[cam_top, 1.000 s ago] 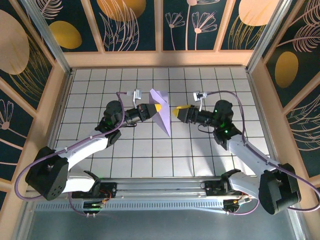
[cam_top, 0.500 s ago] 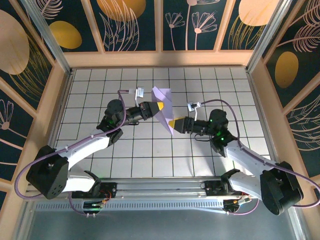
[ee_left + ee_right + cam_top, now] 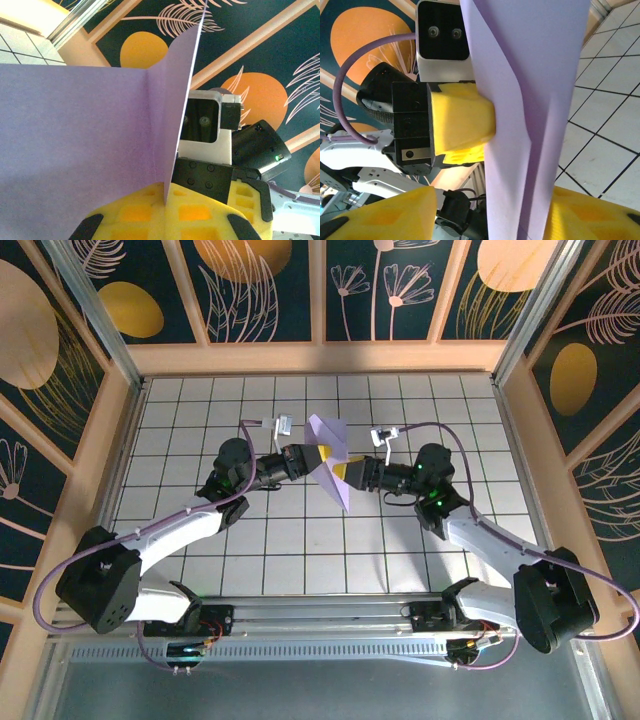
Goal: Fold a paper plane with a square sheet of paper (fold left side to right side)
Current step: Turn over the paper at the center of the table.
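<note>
The lavender sheet of paper (image 3: 324, 431), folded into a slim pointed plane shape, hangs in the air above the middle of the table with its tip pointing toward me. My left gripper (image 3: 322, 454) is shut on its left edge; the yellow pads (image 3: 125, 212) pinch the fold of the paper (image 3: 75, 130). My right gripper (image 3: 343, 472) comes in from the right and stands open around the paper (image 3: 530, 100). One right finger (image 3: 590, 215) touches the sheet, while the other finger (image 3: 380, 215) stands apart with a gap. The left gripper's fingers (image 3: 462, 122) pinch the sheet between them.
The white gridded table (image 3: 300, 540) lies below, ringed by wooden walls (image 3: 320, 358) with dark floral panels. Both arms reach inward from their bases at the near edge. A purple cable (image 3: 455, 430) loops above the right arm.
My right gripper has moved left to the paper and now straddles its right side, its jaws narrower than before. The left gripper kept its hold and shifted slightly right.
</note>
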